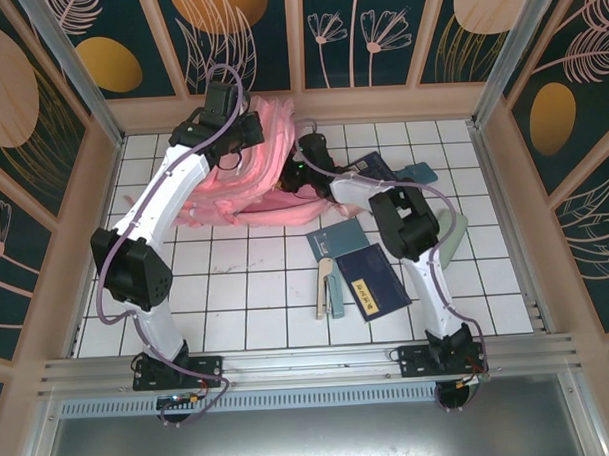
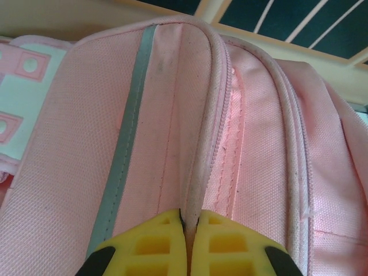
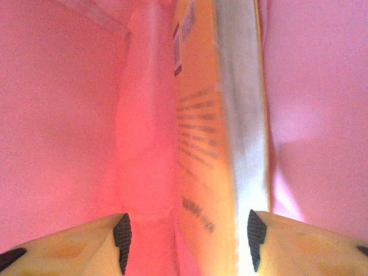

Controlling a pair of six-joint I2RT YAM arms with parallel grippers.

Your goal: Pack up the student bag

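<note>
The student bag (image 1: pixel 253 180), pink and soft, lies at the back of the tiled table. My left gripper (image 1: pixel 243 130) is shut on the bag's pale piped rim (image 2: pixel 201 172) beside a zip, and holds it up; in the left wrist view the yellow fingertips (image 2: pixel 188 221) pinch that rim. My right gripper (image 1: pixel 303 171) reaches into the bag's mouth. In the right wrist view it (image 3: pixel 187 233) is open inside the pink lining (image 3: pixel 57 115). An orange-covered book (image 3: pixel 213 115) stands on edge between the pads, close to the right pad and apart from the left one.
A teal notebook (image 1: pixel 337 240), a dark blue book (image 1: pixel 378 281) and a beige-and-grey stapler-like tool (image 1: pixel 329 287) lie on the tiles in front of the bag. More dark and teal items (image 1: pixel 413 171) lie behind the right arm. Wooden frame walls enclose the table.
</note>
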